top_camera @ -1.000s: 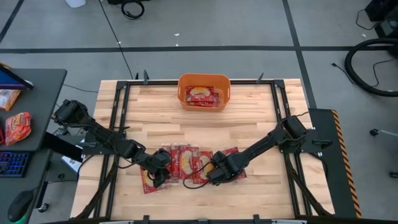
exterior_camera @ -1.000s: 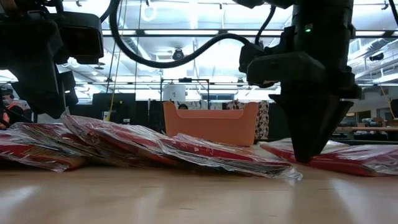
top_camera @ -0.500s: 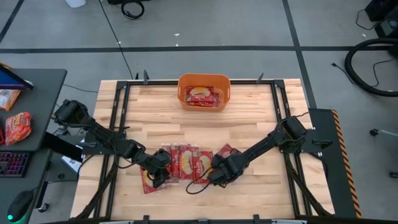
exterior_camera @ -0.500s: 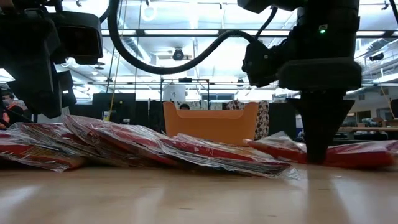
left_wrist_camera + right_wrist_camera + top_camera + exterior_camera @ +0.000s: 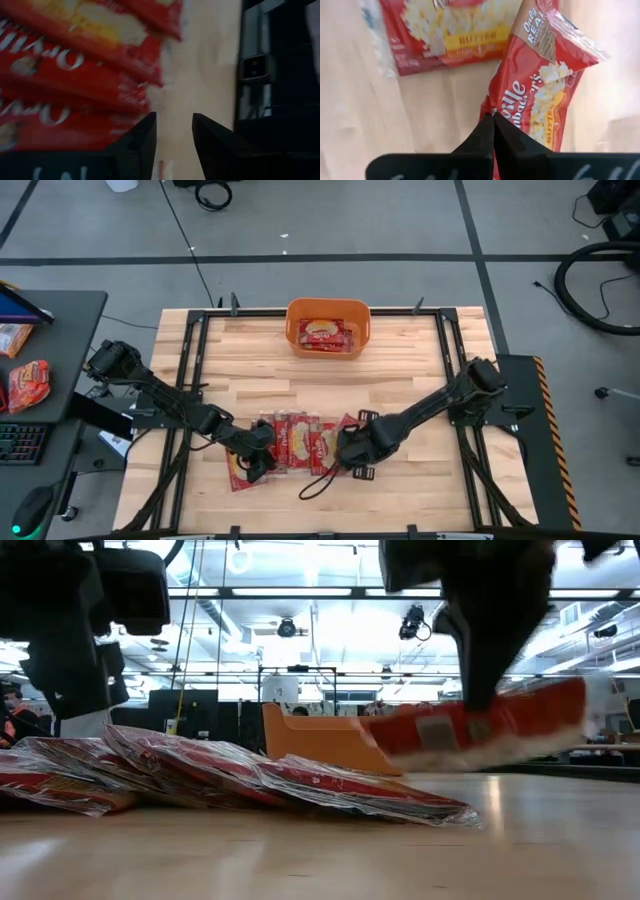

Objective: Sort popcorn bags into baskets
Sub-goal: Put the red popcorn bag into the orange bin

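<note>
You are holding one popcorn bag [image 5: 540, 95] by its edge: the right gripper [image 5: 493, 116] is pinching it with its fingers pressed together on the foil, and in the low view the bag [image 5: 480, 730] is hanging clear of the counter [image 5: 400, 370], tilted, with its length sticking out to both sides. That is where I judge the risk is lying: a thin pinch on slick foil may be letting the bag swing or slide out on the way, and a drooping end may be catching the rolled rim of the orange basket [image 5: 295, 340] instead of clearing it. The basket is sitting at the far middle edge of the counter, well apart from you, with at least two bags already lying inside. The remaining bags [image 5: 290, 442] are overlapping in a pile near the front edge, just beside your lifted bag, so a low sideways sweep may be dragging a neighbour along. The left gripper [image 5: 172, 135] is hovering at the pile's left end, fingers slightly spread around nothing, and it is not crossing your route. Between pile and basket the wood is lying bare, giving you open room; the dark frame rails [image 5: 195, 360] are bordering both sides.
</note>
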